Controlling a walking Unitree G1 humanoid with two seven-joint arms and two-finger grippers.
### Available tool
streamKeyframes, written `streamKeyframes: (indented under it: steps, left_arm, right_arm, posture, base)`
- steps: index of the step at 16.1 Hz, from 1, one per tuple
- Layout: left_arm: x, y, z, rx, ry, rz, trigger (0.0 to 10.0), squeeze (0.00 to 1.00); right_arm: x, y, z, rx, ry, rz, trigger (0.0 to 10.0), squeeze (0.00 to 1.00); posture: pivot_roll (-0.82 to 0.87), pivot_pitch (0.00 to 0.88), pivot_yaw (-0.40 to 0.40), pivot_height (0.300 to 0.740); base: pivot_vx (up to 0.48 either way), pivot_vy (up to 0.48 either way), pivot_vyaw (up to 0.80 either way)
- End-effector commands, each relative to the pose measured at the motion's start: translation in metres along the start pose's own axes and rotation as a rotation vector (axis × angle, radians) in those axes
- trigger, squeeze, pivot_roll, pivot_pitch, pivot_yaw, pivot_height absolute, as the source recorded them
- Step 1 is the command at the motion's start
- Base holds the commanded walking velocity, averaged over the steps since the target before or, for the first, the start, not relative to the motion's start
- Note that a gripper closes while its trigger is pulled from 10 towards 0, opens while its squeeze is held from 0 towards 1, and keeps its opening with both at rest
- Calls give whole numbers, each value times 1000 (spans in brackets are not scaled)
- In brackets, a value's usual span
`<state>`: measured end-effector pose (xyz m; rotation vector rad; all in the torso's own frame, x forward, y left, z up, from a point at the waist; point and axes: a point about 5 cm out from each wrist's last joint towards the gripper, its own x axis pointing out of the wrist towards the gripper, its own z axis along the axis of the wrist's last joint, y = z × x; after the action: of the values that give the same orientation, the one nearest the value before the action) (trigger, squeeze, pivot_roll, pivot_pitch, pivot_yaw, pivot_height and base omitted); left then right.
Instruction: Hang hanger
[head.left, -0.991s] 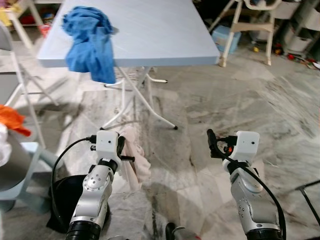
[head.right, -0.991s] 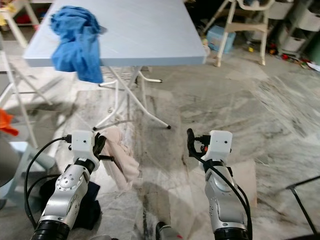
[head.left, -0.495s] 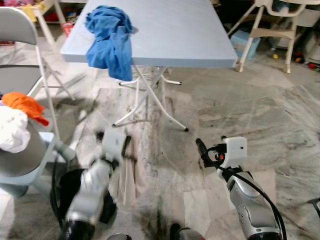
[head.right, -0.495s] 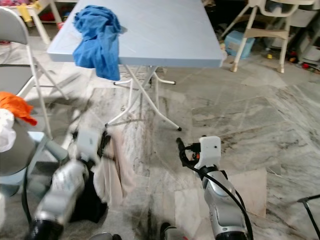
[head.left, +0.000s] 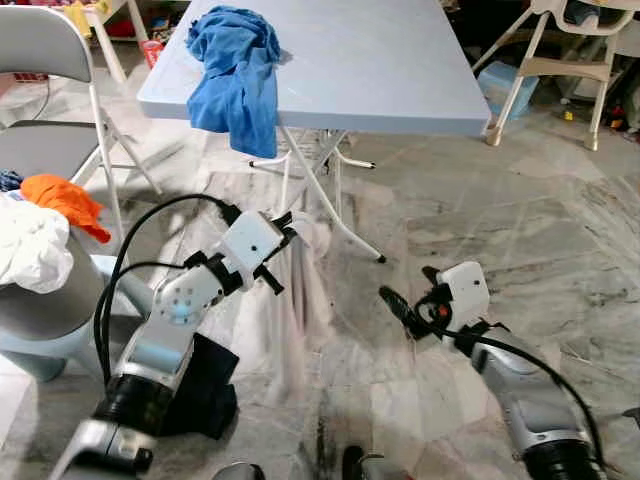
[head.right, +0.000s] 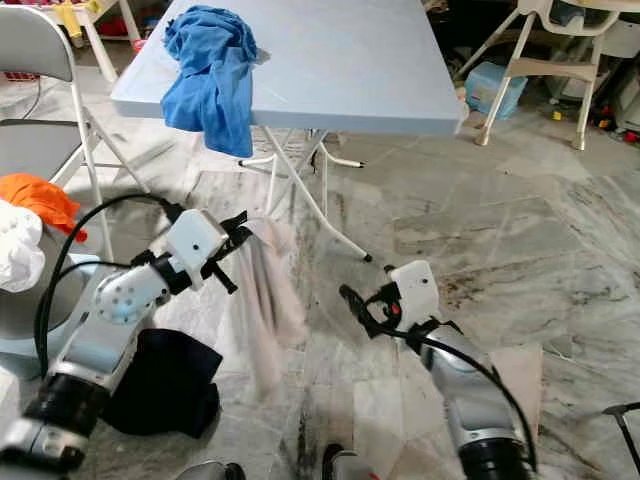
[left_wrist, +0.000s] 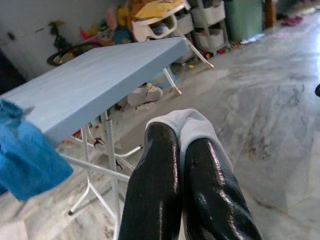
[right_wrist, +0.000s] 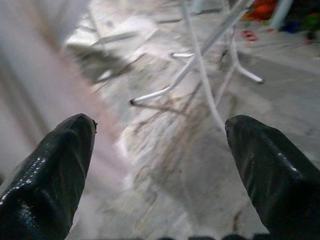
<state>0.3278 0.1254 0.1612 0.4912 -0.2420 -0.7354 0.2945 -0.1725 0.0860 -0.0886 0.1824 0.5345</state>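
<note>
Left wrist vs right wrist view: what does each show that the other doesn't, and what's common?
Left wrist: the left gripper with fingers pressed together on the pale cloth, plus the blue tabletop and a blue garment hanging off it.

Right wrist: the right gripper with fingers spread wide and nothing between them, and the cloth as a pale blur to one side.

Both: the table's white legs and the marble floor.

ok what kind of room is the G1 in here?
Probably a home utility or storage room: marble floor, folding table with a blue cloth, a folding chair, cluttered shelves behind.
</note>
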Motion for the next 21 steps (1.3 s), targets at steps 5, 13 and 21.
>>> streamKeyframes:
  steps: [5,13,21]
  left_arm:
    - [22,-14,35,63,-163,-137,10000,0]
    - [41,-34,82,-123,-387,-118,10000,0]
    - [41,-23,108,-239,-468,-74,10000,0]
  right_arm:
    - [-5,18,-7,17,68,247,10000,0]
    - [18,44,-7,13,61,287,10000,0]
    - [26,8,-28,28,146,-60,0,0]
  posture:
    - [21,176,-19,740]
    - [28,184,-16,740]
    - [39,192,-12,740]
  base:
    - [0,0,0]
    - [0,0,0]
    - [0,0,0]
